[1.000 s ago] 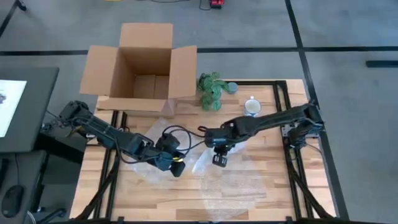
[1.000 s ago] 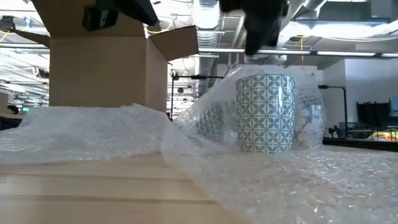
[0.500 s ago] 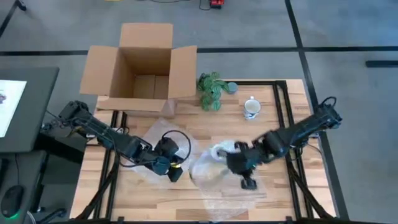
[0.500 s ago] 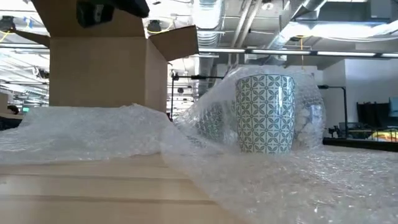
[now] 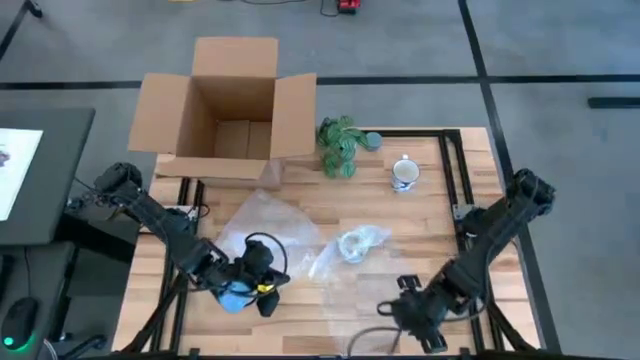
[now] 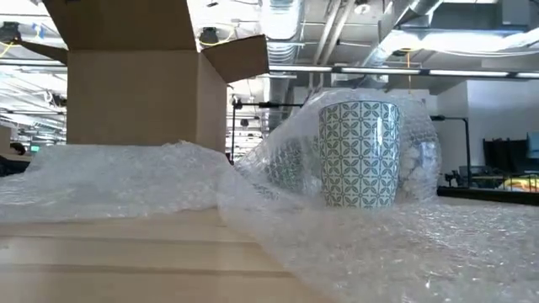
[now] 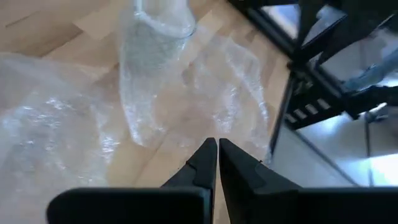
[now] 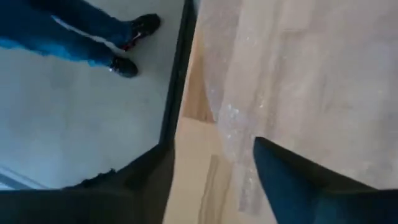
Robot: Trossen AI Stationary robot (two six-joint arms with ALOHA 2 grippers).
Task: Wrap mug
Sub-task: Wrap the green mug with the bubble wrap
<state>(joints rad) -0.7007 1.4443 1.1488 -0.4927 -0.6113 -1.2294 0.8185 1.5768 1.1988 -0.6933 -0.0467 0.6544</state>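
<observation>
No legible writing anywhere; patterned mug [image 6: 360,151] upright mid-table, long axis vertical, swathed in bubble wrap [image 6: 253,210]; left gripper [image 5: 262,295] pressed together by the near left edge, right gripper [image 5: 428,330] spread apart at the near right edge, neither touching the mug.

Left hand [image 7: 217,163] fingers pressed together, bubble wrap [image 7: 155,81] on wooden table [image 7: 56,37]

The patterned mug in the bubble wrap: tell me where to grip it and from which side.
Judging by its upright pose, come from above and pinch the patterned mug at the rim through the bubble wrap draped over it; the wrap hides the handle and blocks the sides.
</observation>
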